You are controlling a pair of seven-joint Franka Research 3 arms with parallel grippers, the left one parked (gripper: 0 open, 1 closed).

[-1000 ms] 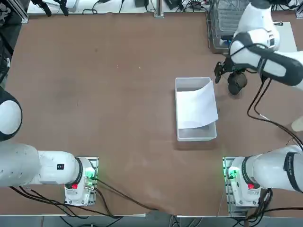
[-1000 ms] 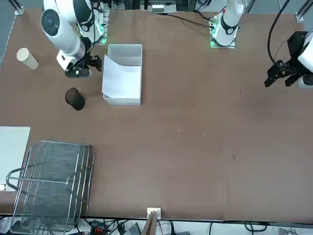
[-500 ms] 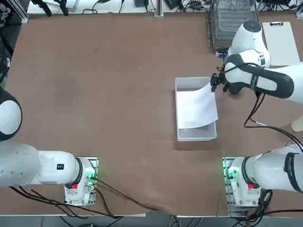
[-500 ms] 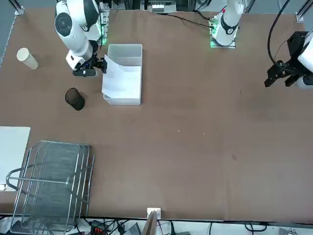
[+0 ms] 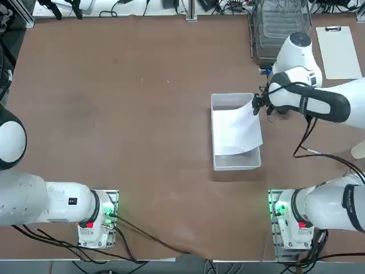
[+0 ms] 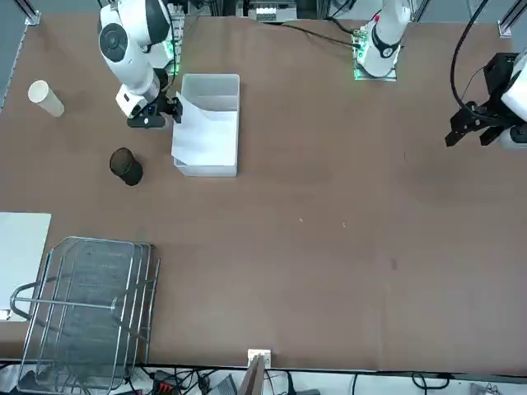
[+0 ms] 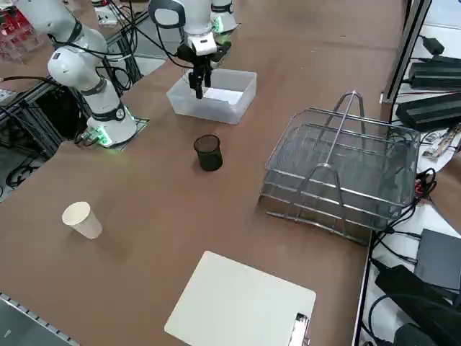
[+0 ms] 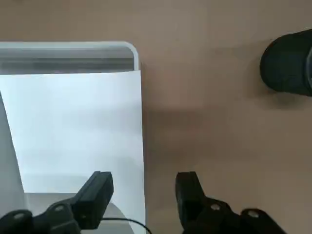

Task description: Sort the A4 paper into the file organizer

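With the bin (image 8: 138,58) as landmark, the paper (image 8: 80,131) is leaning inside against its wall, and the claw (image 8: 144,195) is hovering wide there, ideally needing to straddle the raised edge before pinching gently.

The place reads as a robotics lab. 2 white robot arms (image 5: 319,103) are bolted by metal base plates (image 5: 275,225) to 1 broad brown tabletop (image 5: 148,142), edged with aluminium profile rails (image 5: 191,10). Black cables (image 5: 336,157) loop off the arms and across the surface. Past the table's far edge, more wiring (image 6: 185,380) and black electronics boxes (image 7: 433,112) crowd a white surface (image 7: 392,311).
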